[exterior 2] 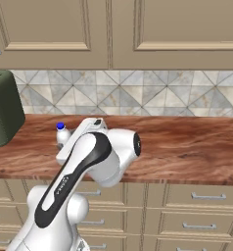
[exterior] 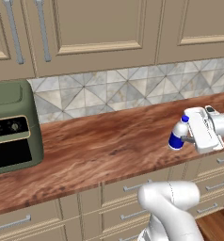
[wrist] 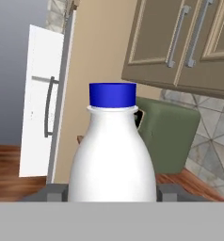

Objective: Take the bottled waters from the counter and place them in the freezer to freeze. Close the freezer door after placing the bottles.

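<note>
A whitish bottled water (exterior: 179, 134) with a blue cap and blue label stands upright between the fingers of my gripper (exterior: 183, 138), which is shut on its body. It sits over the front part of the reddish-brown counter (exterior: 104, 146), right of the middle. In the hand view the bottle (wrist: 113, 155) is close up, with a dark fingertip (wrist: 55, 192) on each side. From the right base view, the bottle (exterior 2: 62, 133) peeks out behind my arm. Far off, the pale freezer door (wrist: 41, 103) with its dark handle stands open; the freezer's inside is hidden.
A dark green toaster oven (exterior: 10, 127) stands on the counter's left end, against the tiled backsplash (exterior: 132, 89). Beige wall cabinets (exterior: 100, 28) hang above, and beige drawers (exterior 2: 197, 196) with metal handles run below. A tall beige cabinet side (wrist: 95, 70) rises beside the far door.
</note>
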Motion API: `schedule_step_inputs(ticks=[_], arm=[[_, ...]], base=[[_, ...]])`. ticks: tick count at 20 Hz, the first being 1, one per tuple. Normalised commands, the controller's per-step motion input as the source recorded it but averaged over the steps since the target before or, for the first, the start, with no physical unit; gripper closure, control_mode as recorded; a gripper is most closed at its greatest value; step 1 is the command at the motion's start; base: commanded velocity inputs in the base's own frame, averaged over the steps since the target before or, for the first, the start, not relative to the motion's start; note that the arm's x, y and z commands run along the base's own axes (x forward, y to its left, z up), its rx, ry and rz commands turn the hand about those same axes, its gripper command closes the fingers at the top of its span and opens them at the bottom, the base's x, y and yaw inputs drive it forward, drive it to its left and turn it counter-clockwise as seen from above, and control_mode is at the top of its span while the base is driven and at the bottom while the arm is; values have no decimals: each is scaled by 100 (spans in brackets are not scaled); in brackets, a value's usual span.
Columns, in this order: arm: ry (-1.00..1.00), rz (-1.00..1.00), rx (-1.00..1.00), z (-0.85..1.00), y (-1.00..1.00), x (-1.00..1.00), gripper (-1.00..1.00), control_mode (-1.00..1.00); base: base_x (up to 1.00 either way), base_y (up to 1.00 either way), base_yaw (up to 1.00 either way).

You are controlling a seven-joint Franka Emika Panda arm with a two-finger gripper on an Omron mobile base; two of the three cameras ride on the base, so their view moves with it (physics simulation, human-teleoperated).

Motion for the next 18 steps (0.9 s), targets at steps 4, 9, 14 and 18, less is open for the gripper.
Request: schedule_step_inputs(ticks=[4, 9, 14, 18], arm=[[0, 1, 0, 0, 6, -3, 100, 100], [0, 0, 0, 0, 0, 0, 100, 100], [0, 0, 0, 0, 0, 0, 100, 100], [0, 0, 0, 0, 0, 0, 100, 100]], base=[[-13, 20, 6], [-55, 55, 20], [-72, 69, 26], [-68, 80, 28]])
